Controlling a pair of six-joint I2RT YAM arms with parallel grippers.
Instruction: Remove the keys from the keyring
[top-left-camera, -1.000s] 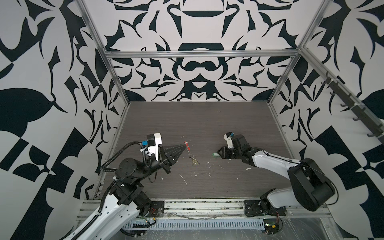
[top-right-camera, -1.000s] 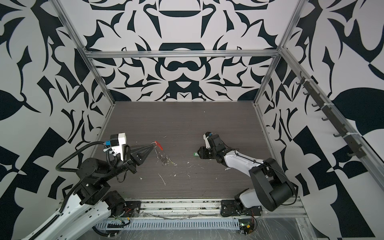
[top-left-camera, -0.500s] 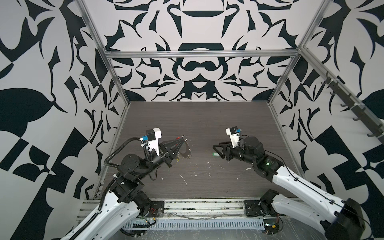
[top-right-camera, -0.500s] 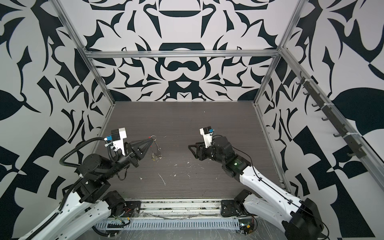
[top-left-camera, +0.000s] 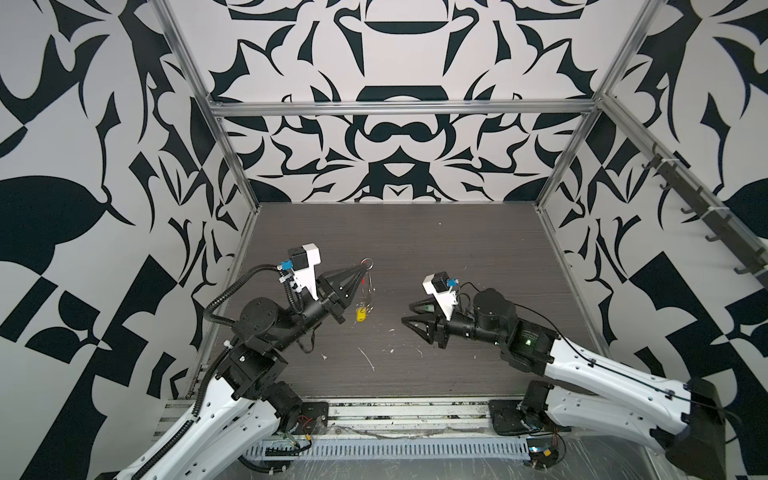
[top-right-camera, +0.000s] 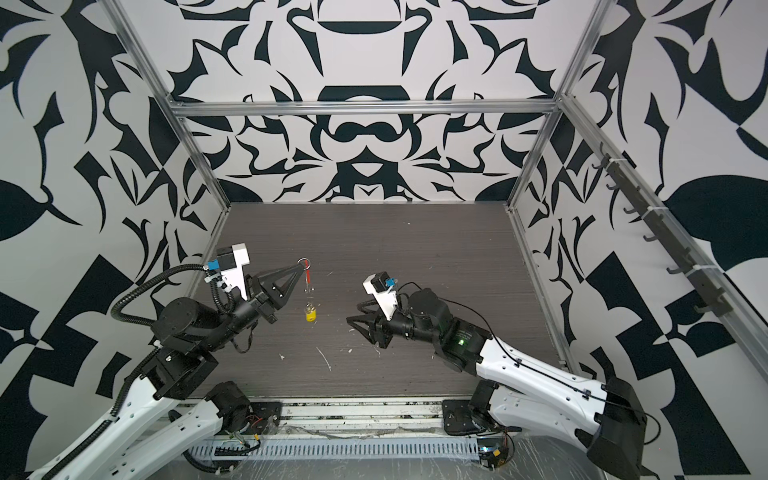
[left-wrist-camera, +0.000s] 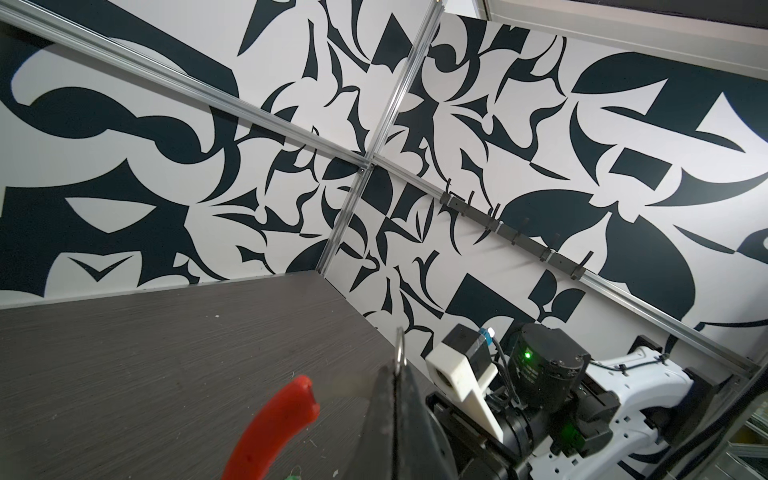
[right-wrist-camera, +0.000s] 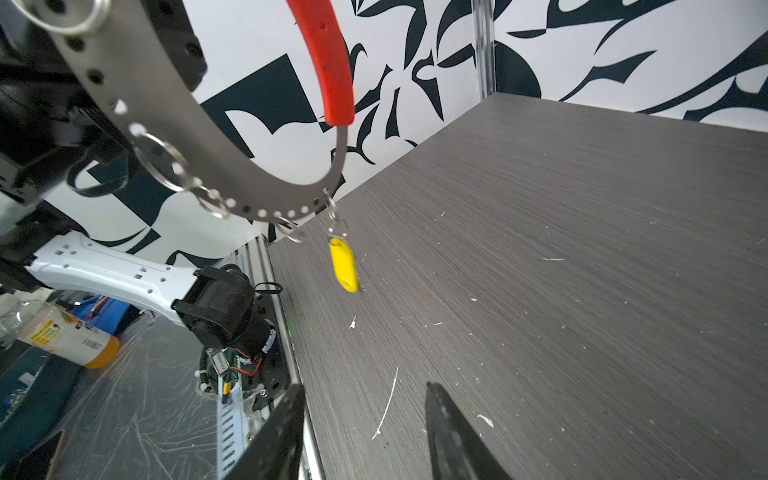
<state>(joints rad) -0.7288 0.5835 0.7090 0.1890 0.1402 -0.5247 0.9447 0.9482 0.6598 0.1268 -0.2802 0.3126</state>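
My left gripper (top-left-camera: 365, 268) is shut on the keyring (right-wrist-camera: 199, 153) and holds it up above the table. The grey holed band hangs below the fingertips (left-wrist-camera: 397, 370). A red grip (right-wrist-camera: 328, 62) sleeves one end of the band. A yellow key (top-left-camera: 361, 315) dangles from the band's lowest part on a small wire loop, clear of the table. My right gripper (top-left-camera: 406, 313) hovers to the right of it, open and empty, as the right gripper (right-wrist-camera: 365, 388) shows. A green key (top-left-camera: 427, 309) lies on the table by its far finger.
The dark wood-grain table (top-left-camera: 415, 232) has white scratches (top-left-camera: 368, 359) near the front. Patterned walls close in three sides, with a hook rail (top-left-camera: 702, 208) on the right wall. A bottle (right-wrist-camera: 62, 336) lies off the table's front edge.
The left gripper has lifted the keyring slightly higher, and the yellow key still hangs free. The right gripper has opened, risen and drawn back from the green key.
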